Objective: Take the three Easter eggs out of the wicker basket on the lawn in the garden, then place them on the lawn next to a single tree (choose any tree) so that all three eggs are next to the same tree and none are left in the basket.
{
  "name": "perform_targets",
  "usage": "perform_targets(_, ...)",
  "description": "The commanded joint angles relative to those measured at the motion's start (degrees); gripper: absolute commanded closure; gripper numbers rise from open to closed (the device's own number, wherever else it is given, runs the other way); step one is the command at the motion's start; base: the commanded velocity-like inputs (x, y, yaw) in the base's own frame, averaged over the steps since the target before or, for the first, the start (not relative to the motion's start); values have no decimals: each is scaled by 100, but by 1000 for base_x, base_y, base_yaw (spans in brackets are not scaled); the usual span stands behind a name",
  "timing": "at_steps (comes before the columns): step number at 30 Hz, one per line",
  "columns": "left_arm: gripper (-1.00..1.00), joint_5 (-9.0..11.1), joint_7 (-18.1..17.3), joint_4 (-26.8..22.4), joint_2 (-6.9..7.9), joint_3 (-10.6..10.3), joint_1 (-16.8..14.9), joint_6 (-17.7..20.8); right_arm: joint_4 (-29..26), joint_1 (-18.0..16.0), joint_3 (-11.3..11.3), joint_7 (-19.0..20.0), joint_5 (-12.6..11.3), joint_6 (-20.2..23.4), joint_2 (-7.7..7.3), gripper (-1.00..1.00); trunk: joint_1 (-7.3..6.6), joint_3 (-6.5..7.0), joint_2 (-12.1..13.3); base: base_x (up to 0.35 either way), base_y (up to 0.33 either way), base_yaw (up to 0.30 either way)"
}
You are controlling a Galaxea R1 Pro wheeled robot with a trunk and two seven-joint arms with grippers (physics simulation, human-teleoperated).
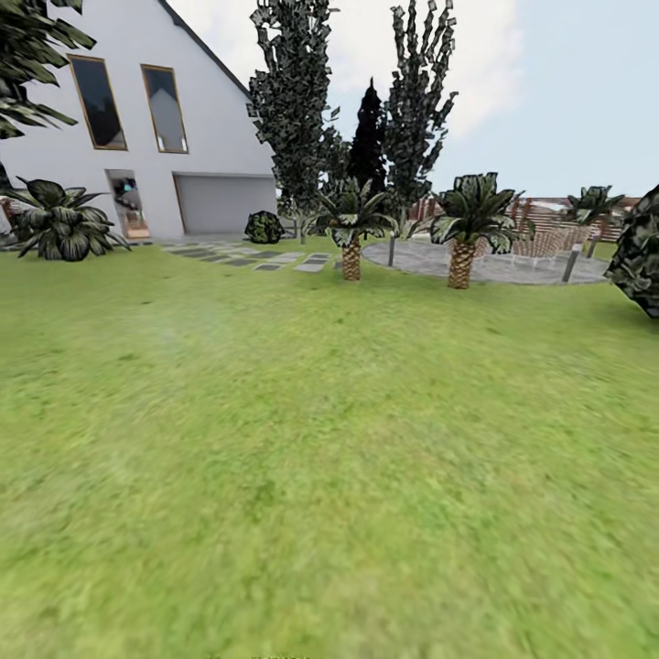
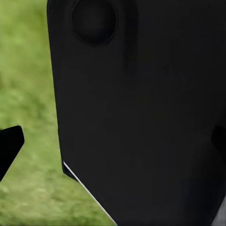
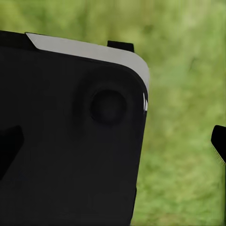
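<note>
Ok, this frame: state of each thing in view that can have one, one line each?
Garage door: shut.
House entrance: open, interior showing.
Two short palms: upright on the lawn.
Left gripper: fingertips at the frame edges, apart; nothing between them but a dark robot part.
Right gripper: same, fingertips apart.

Open lawn (image 1: 320,458) fills the lower and middle frame, offering free passage. Two short palms (image 1: 351,224) stand at upper centre, a dark bush (image 1: 641,252) at right edge, the house (image 1: 137,119) upper left.

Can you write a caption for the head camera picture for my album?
Wide green lawn, two short palms and a white house.
</note>
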Motion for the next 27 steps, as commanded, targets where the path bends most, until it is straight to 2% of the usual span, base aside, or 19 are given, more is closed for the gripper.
perform_targets(1,-100,6,-7,-11,-1,4,3,-1,1,-3,6,-4,55,-14,-1,-100,0,-8,-2,0,0,291)
perform_targets(27,-100,6,-5,-11,-1,4,3,-1,-2,-3,15,-4,55,-14,-1,-100,0,-91,-2,0,0,291)
